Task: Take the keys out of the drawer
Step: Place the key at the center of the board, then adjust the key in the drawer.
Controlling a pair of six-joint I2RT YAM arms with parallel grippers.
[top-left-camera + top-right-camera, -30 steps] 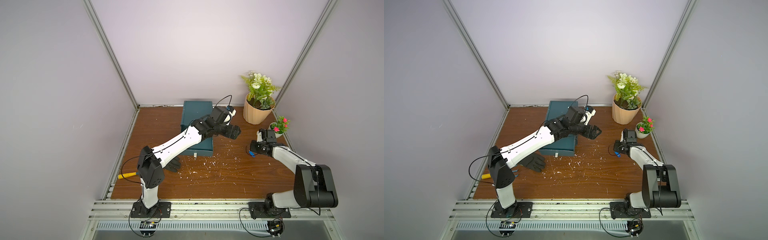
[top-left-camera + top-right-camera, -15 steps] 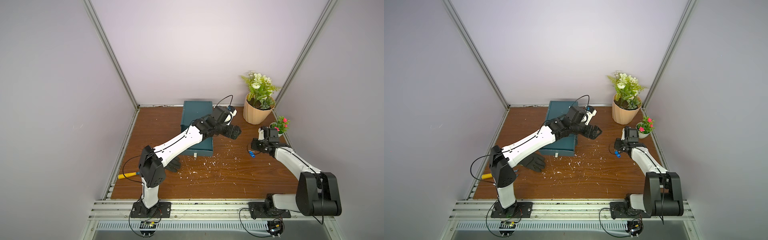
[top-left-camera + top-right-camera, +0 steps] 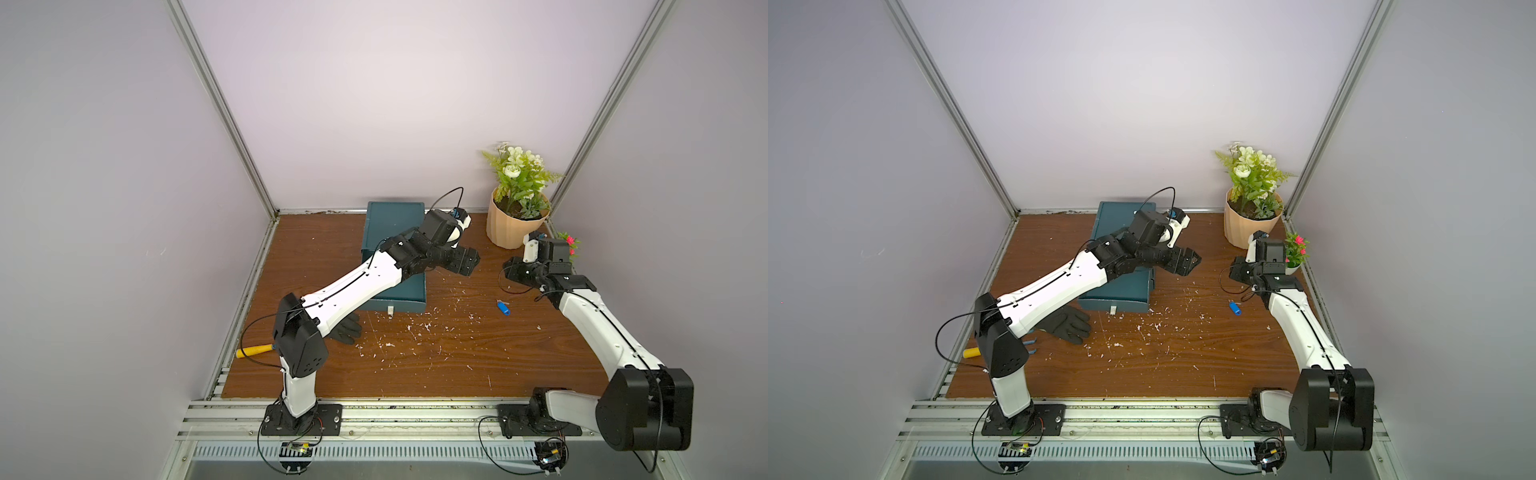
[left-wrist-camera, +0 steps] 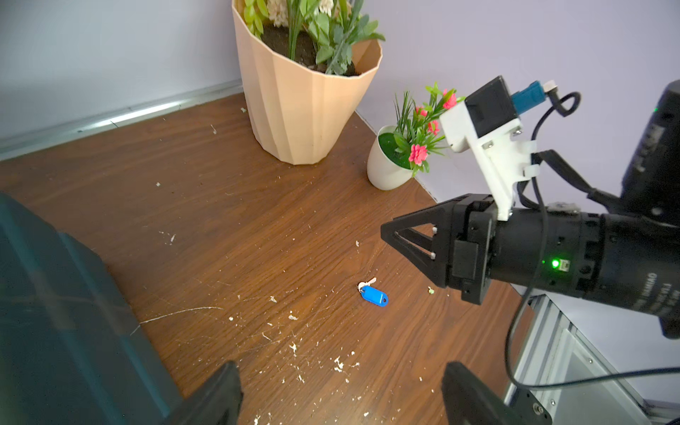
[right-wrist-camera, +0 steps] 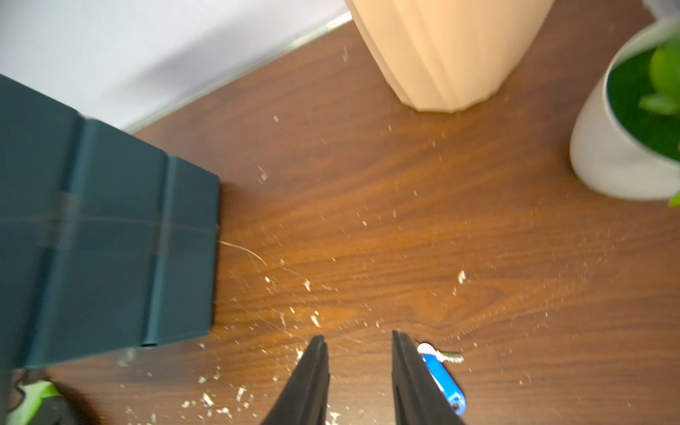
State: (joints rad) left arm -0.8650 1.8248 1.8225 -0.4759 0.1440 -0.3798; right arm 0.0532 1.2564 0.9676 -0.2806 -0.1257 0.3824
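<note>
**1. Position of the task item.** One of the keys [image 3: 503,308], a small silver key ringed to a blue plastic tag, lies flat on the wooden surface [image 3: 415,365]. It is to the right of the teal drawer [image 3: 395,224] and well apart from it, so this one is out of the drawer. No view shows the whole drawer interior, so it cannot be told whether more keys lie inside.

**2. End effector state.** The right end effector [image 5: 358,349] hangs over the surface on the far side of the blue-tagged key. Its jaws are partly apart with nothing between them. In the right wrist view the tag lies outside one finger [image 5: 408,371], not in the gap. The left end effector [image 3: 468,262] is held above the surface at the right edge of the drawer, with its jaws spread wide and empty.

**3. Handling.** Treat the item as light and rigid: a thin metal blade, a loose ring and a smooth, hard tag.
- It sits very low, so the fingertips probably need to come almost down to the surface.
- Take hold across the narrow width of the tag, which offers the thickest and flattest faces.
- Avoid the blade. It is too thin to grip, and it will likely swing from the ring once lifted.
- A glancing contact is likely to skid the tag across the wood.
</note>
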